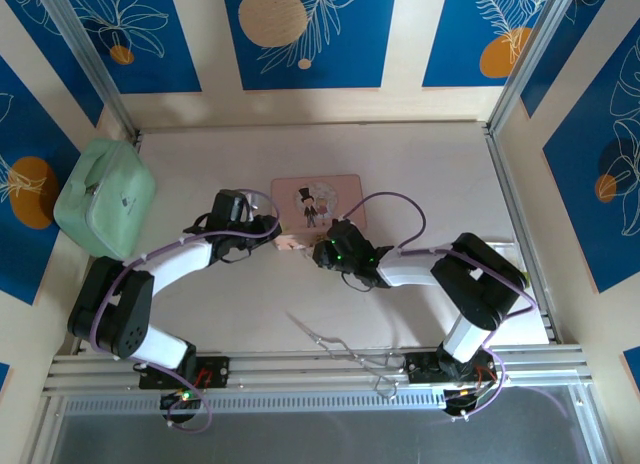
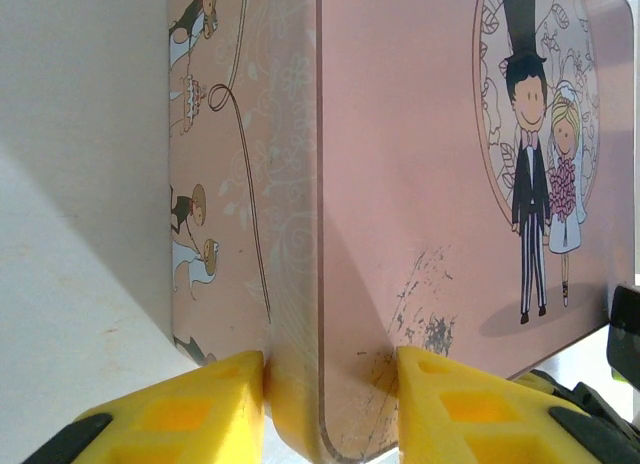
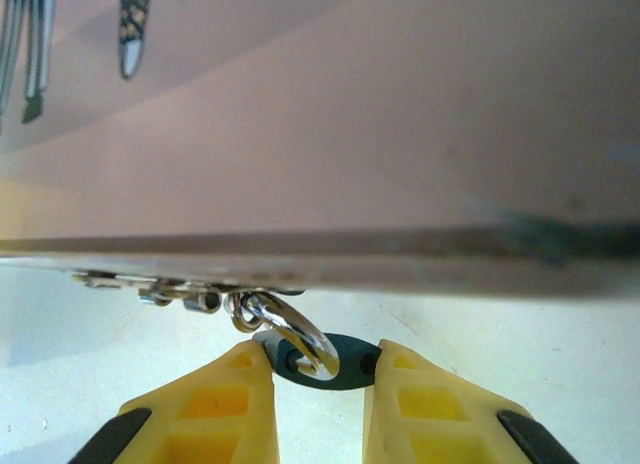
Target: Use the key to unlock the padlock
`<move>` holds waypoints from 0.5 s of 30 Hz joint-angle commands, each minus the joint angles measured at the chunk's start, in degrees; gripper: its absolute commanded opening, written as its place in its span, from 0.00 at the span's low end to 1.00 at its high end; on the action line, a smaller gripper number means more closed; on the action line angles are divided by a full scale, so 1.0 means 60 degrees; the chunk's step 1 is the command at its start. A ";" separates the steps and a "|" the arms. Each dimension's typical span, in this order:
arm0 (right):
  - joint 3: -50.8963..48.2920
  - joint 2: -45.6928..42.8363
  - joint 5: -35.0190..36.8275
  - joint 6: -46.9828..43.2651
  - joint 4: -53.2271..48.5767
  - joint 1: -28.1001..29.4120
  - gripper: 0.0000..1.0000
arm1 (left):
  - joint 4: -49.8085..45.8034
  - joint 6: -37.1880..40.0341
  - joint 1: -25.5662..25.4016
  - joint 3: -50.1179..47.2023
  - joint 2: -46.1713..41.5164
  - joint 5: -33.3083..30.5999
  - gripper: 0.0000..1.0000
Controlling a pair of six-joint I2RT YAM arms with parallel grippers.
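When taking hold of the padlock (image 3: 340,372), treat as light, rigid and slick: fingertip-small, mostly bare metal, likely to swivel or slip out from between pads. Grip across the blue body, flat sides to the pads, never on the ring (image 3: 295,332). Expect free swing on the short silvery links (image 3: 185,296); steady before any unlocking. Appearance: dark blue oval, read as the lock's blue part, with a bright silvery ring looped over its top, hung by small links from under the edge of the tin (image 3: 400,134). Location: low centre of the right wrist view, just below the tin's edge, over the pale table (image 3: 520,374); in the top view, near frame centre at the tin's lower edge, between both claws. Right claw (image 3: 322,356): narrow, pads touching both ends of the blue oval, apparently pinching it. Left claw (image 2: 330,362): part-closed on the tin's corner at the bottom of the left wrist view, one finger on the side wall, one on the lid.
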 commanded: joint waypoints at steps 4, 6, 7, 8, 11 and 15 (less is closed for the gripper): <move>-0.0135 -0.0018 0.0203 0.0606 -0.0401 -0.0273 0.20 | -0.0608 0.0091 0.0076 -0.0369 0.0259 0.0035 0.35; -0.0165 0.0062 0.0144 0.0696 -0.0387 -0.0337 0.20 | -0.0584 0.0068 0.0077 -0.0379 0.0263 0.0031 0.35; -0.0168 0.0066 0.0118 0.0726 -0.0379 -0.0351 0.20 | -0.0583 0.0062 0.0077 -0.0398 0.0250 0.0032 0.35; -0.0186 0.0068 0.0108 0.0753 -0.0338 -0.0353 0.20 | -0.0573 0.0061 0.0070 -0.0399 0.0237 0.0029 0.35; -0.0204 0.0065 0.0106 0.0717 -0.0270 -0.0346 0.20 | -0.0577 0.0075 0.0077 -0.0432 0.0183 0.0021 0.35; -0.0126 0.0077 0.0229 0.0542 -0.0382 -0.0272 0.20 | -0.0531 0.0074 0.0088 -0.0465 0.0255 0.0039 0.35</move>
